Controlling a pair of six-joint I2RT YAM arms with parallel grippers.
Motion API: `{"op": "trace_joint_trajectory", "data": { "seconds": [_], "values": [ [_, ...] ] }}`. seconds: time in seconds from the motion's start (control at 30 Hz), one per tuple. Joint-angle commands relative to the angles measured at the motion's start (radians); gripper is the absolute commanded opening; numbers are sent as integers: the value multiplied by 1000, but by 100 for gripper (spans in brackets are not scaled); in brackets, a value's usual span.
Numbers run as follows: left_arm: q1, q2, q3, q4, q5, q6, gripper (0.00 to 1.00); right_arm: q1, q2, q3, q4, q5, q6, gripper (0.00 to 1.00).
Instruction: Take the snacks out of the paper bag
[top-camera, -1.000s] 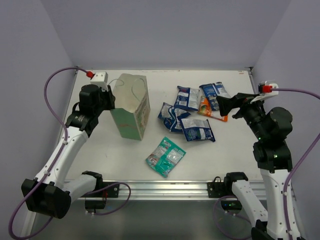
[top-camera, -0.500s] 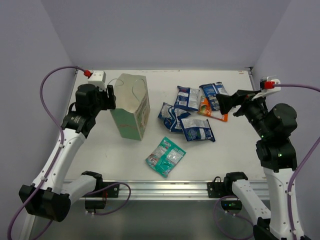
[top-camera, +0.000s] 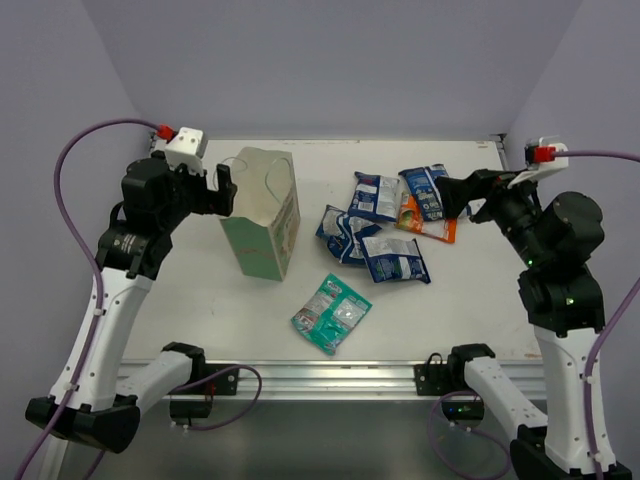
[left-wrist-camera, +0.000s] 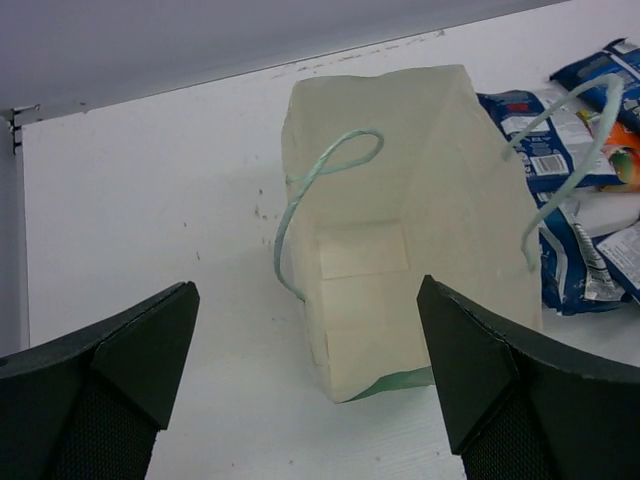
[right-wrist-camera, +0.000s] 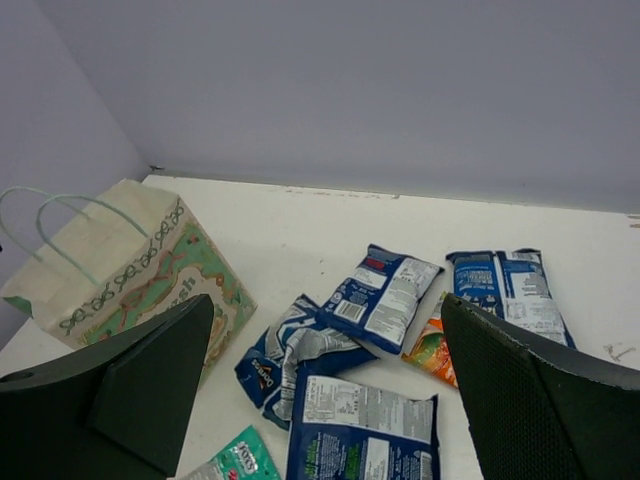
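The green paper bag stands upright left of the table's middle, and its whitish inside shows nothing in it. The snacks lie on the table to its right. Several are blue-and-white packets; an orange one is partly under them, and a teal one lies nearer the front. My left gripper hangs open just left of the bag's top and holds nothing. My right gripper is open above the right end of the packets, also with nothing in it.
The bag's thin loop handles stick up from its rim. Purple walls close in the table at the back and both sides. A metal rail runs along the front edge by the arm bases.
My left gripper has opened wide and pulled back up and to the left, away from the bag's rim. The right arm has risen slightly. Bag and packets have not moved.
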Motion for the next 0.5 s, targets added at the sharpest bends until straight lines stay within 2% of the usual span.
{"op": "trace_joint_trajectory", "data": {
  "seconds": [0.0, 0.17, 0.3, 0.47],
  "values": [
    [5, -22, 84, -82, 121, 44, 100, 7, 9, 140, -40, 93, 6, 99],
    [4, -64, 124, -122, 177, 74, 100, 30, -2, 259, -72, 195, -36, 99],
    [4, -101, 136, -124, 211, 84, 100, 70, -44, 265, -23, 232, -76, 99],
    [4, -116, 210, -141, 146, 79, 100, 76, -102, 280, 22, 243, -93, 99]
  ]
}}
